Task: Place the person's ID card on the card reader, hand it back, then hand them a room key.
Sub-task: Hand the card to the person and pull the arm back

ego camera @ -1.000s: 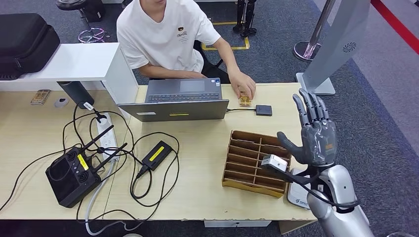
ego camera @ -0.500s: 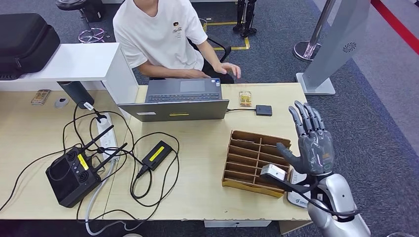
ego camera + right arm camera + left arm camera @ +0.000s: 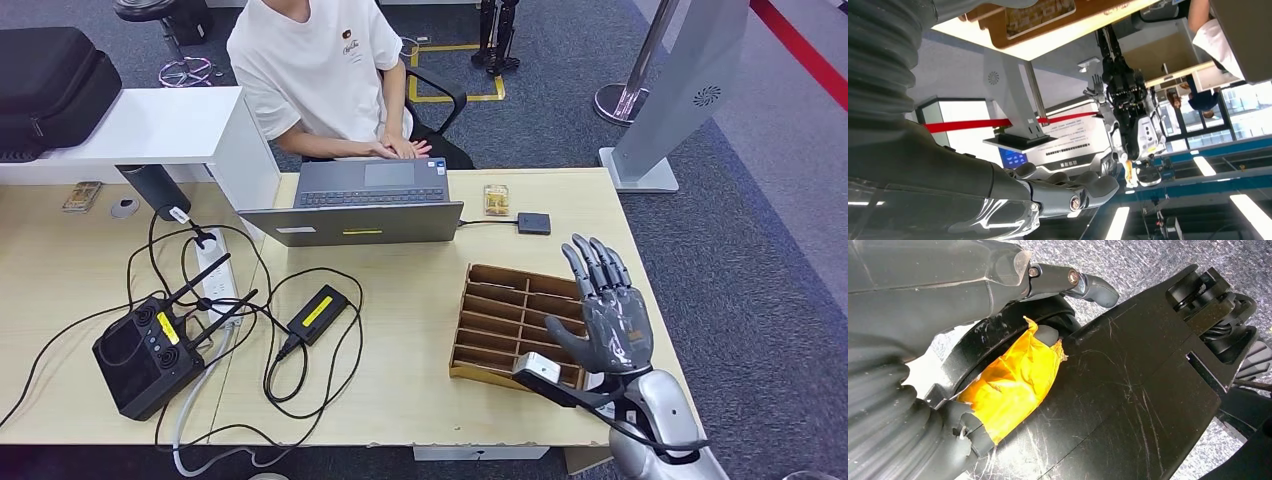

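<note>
Across the desk (image 3: 420,300), ID card (image 3: 496,200) lies well beyond the spread, empty right hand (image 3: 606,318).

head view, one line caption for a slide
Open right hand raised above brown slotted wooden tray; small ID card beside black card reader.

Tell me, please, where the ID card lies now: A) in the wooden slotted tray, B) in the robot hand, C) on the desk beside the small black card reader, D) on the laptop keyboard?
C: the ID card lies flat on the desk, just left of the card reader.
</note>
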Robot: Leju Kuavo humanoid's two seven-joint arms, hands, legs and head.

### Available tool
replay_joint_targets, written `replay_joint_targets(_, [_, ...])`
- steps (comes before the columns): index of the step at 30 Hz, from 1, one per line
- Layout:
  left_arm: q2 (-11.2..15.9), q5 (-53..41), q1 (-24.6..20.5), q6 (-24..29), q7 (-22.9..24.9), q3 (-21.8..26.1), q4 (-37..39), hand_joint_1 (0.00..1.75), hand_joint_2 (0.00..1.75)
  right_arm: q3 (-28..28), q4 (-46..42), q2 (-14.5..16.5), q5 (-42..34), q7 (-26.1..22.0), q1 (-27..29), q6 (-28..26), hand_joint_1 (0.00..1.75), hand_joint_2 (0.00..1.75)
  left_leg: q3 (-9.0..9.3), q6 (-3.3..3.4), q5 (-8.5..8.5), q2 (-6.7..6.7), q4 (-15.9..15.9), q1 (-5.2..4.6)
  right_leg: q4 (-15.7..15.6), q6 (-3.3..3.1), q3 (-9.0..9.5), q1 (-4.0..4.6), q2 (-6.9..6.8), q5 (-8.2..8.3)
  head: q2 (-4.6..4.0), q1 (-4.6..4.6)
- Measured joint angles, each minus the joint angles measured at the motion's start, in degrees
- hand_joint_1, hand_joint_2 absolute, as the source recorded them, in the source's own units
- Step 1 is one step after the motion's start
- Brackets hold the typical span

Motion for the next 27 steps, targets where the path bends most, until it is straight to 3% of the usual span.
replay_joint_targets(27, [0.0, -0.55, -0.02, -0.28, 0.44, -0.1, 0.0, 0.0, 1.75, 1.2, 12.36, 5.06, 7.71, 3.39, -5.53, -5.15, 0.0, 1.75, 0.0, 0.0, 0.01, 0.0, 0.0, 0.0, 0.01, 0.0, 0.01, 0.0, -0.01, 0.0, 0.0, -0.01])
